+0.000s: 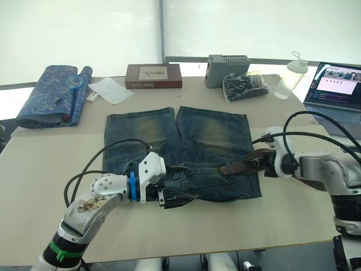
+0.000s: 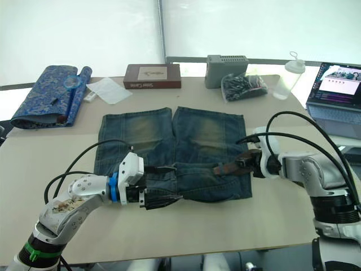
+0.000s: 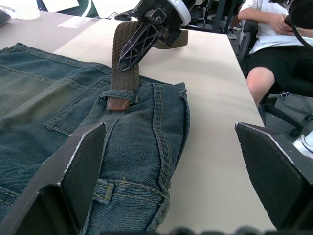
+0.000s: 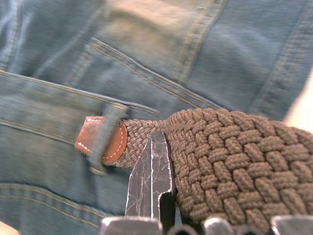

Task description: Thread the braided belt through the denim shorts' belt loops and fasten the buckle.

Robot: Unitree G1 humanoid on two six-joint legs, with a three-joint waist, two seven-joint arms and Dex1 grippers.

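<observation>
Left eye view showed the left tool (image 1: 179, 184) lying low over the waistband of the denim shorts (image 1: 186, 152), its arm bent in from the near left edge of the worktop (image 1: 39, 169), its two black fingers spread wide apart and holding nothing. The right tool (image 1: 252, 164) reached in at a downward slant from the right and was clamped on the braided belt (image 1: 234, 166), which lay across the waistband's right end. Past the shorts stood a brown box (image 1: 153, 75), a grey box (image 1: 227, 69), a dark bag (image 1: 244, 86), a clear bottle (image 1: 291, 74) and a laptop (image 1: 337, 84); a blue patterned fabric roll (image 1: 53, 95) and a white sheet (image 1: 110, 89) lay at far left. Black cables looped over both wrists and crossed part of the denim.

Left wrist view looked between the wide fingers along the waistband: the strap's leather tip (image 3: 119, 103) poked out from under one of the belt loops (image 3: 120, 94), with the right tool gripping the strap just behind. A seated person (image 3: 274, 44) was cut off at the frame's edge beyond the worktop.

Right wrist view showed the fingers (image 4: 151, 181) pressed together on the braid, the tan tip partly covered by the loop. The buckle could not be made out.
</observation>
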